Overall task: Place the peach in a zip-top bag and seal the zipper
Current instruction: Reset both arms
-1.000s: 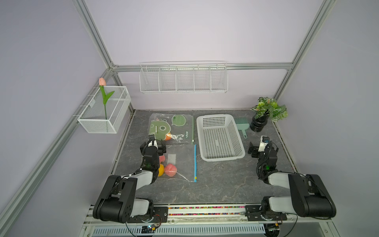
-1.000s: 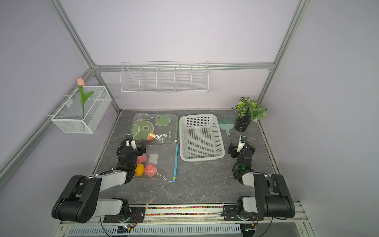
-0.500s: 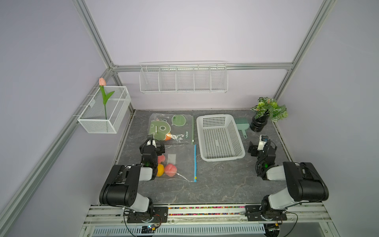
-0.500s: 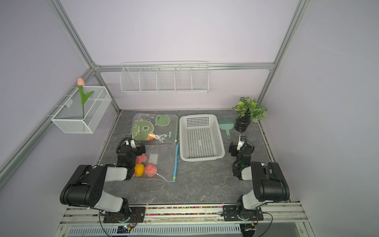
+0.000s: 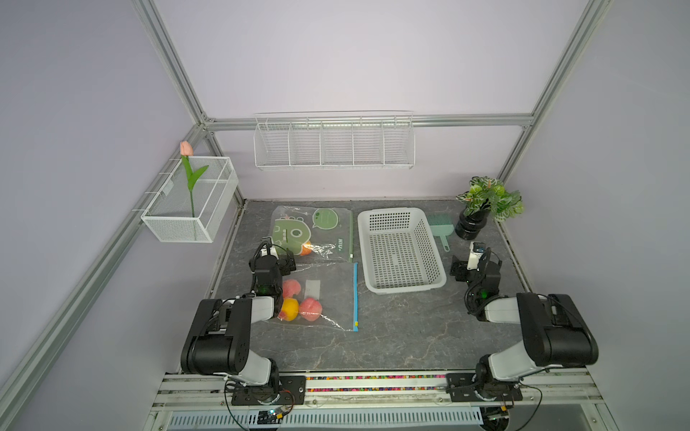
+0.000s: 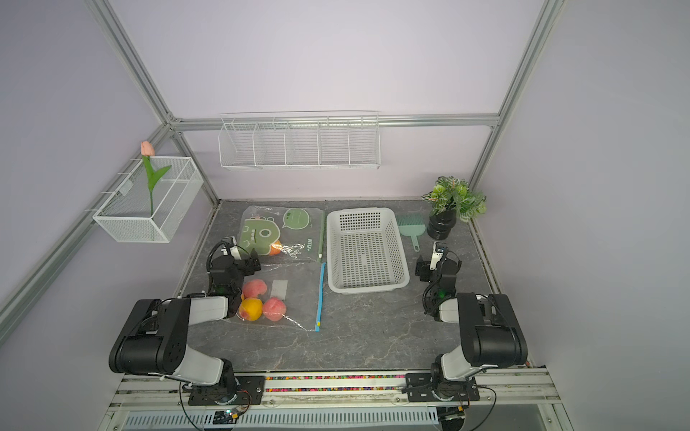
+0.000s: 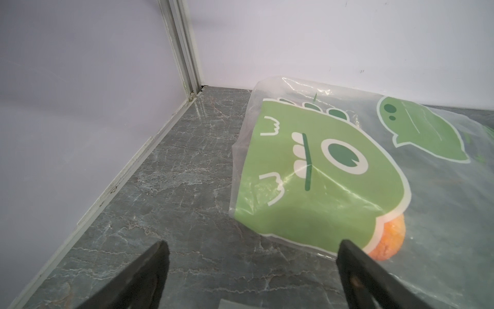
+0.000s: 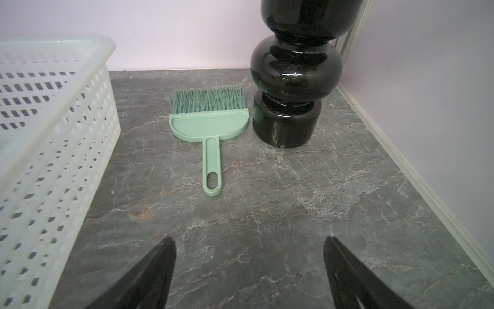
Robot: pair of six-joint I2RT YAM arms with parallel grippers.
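The round pink peach [image 5: 310, 309], probably light and squashy, seems to lie inside the limp clear zip-top bag [image 5: 332, 276] left of centre in a top view, so I'd grip the stiffer blue zipper strip [image 5: 355, 294]; left pincer [image 7: 251, 248] and right pincer [image 8: 250, 240] both hang released, empty.

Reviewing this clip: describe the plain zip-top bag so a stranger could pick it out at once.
Start at the white perforated basket mid-table; two plastic bags lie beside it, toward the left arm. The plain bag is the one nearer the robot's base. Unlike the green cartoon-printed bag behind it, it is clear, with a blue zipper strip and pink and yellow fruit showing through.
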